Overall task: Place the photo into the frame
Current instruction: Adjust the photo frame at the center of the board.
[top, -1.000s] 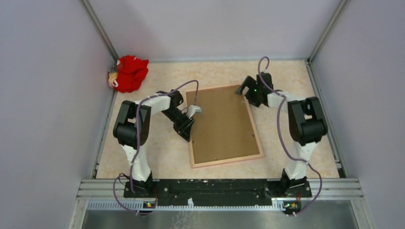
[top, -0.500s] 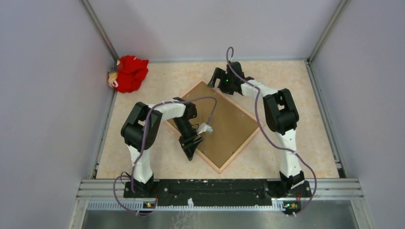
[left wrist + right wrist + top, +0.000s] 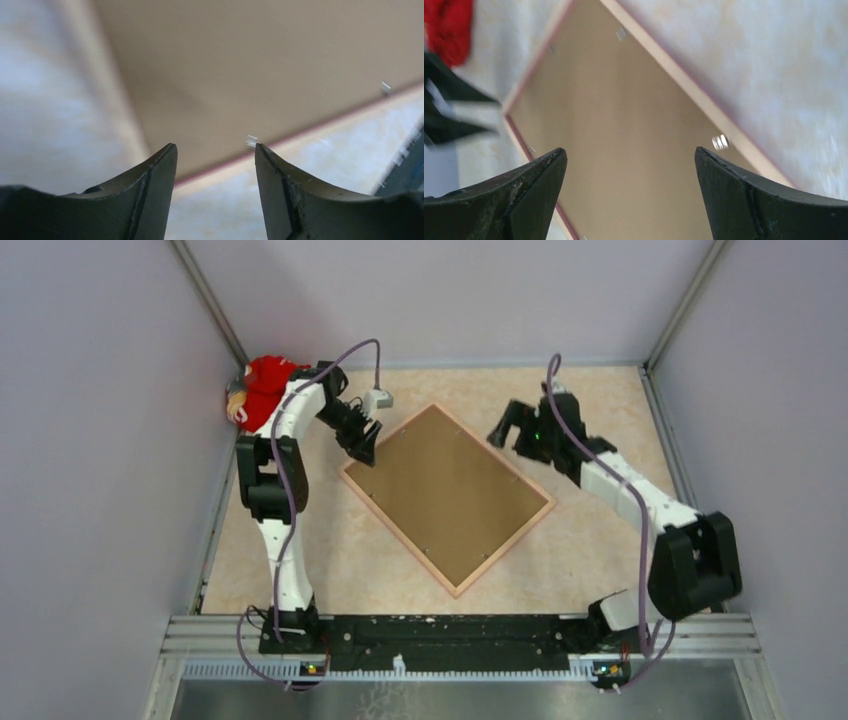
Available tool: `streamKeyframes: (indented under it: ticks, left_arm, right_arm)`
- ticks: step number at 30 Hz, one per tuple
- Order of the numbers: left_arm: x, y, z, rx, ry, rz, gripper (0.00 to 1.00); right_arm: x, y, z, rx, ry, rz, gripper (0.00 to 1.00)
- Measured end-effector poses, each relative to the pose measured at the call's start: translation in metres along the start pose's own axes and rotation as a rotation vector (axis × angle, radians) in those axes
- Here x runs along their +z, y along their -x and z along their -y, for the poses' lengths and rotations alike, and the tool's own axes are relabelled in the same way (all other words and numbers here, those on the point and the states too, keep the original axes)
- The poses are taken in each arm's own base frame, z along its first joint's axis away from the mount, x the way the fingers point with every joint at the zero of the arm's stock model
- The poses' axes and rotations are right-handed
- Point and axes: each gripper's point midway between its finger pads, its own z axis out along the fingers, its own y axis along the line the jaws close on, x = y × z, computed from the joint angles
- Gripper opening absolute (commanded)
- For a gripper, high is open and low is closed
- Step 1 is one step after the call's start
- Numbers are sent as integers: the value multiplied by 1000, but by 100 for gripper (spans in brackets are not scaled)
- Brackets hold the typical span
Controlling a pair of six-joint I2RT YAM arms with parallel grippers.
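The frame [image 3: 400, 534] lies back-up on the table, turned like a diamond, with the plain brown backing board [image 3: 447, 495] filling it. The photo is hidden. My left gripper [image 3: 362, 448] is open and empty just above the frame's far-left edge. In the left wrist view the gripper [image 3: 215, 150] hangs over the peach rim [image 3: 305, 139] and the board [image 3: 250, 65]. My right gripper [image 3: 503, 430] is open and empty above the far-right edge. In the right wrist view the gripper [image 3: 631, 152] looks down on the board [image 3: 624, 115] and the rim [image 3: 684, 82].
A red stuffed toy [image 3: 268, 392] lies in the far-left corner by the wall, close behind my left arm, and shows in the right wrist view [image 3: 446, 27]. Grey walls enclose the table on three sides. Small metal tabs [image 3: 720, 142] sit along the frame's inner edge.
The frame has shifted a little after being turned to a diamond. My left arm swung from the frame's near-left side to its far-left edge. My right arm swung right.
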Motion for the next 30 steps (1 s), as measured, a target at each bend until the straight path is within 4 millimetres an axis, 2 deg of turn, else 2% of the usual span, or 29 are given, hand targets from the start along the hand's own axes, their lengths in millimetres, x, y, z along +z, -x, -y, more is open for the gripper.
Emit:
streamKeyframes:
  ticks: [1,5,8,11,13,17,23,25,30]
  left_arm:
    - [-6,12,-28,-19,51,32,65]
    - [-12,30,-106,-104,195,125,66]
    - [-15,21,-139,-207,270,164,66]
    - [-19,16,-156,-274,306,216,65]
    - [-16,13,-158,-305,293,239,62]
    - [-2,11,-145,-337,224,241,58]
    - [14,3,-124,-341,140,221,53]
    - [17,-3,-111,-340,108,216,50]
    - [23,-23,-77,-306,72,184,54]
  right_arm:
    - [-9,-17,9,11,-10,-21,99]
    - [-38,-101,57,78,-86,-163,99]
    - [-64,-154,85,139,-129,-251,99]
    - [-81,-173,89,179,-113,-271,99]
    - [-84,-175,86,193,-93,-275,99]
    - [-74,-178,81,206,-66,-298,99]
    - [-56,-194,91,205,-101,-364,99]
    - [-53,-188,91,197,-106,-357,99]
    - [-47,-163,109,201,-162,-313,99]
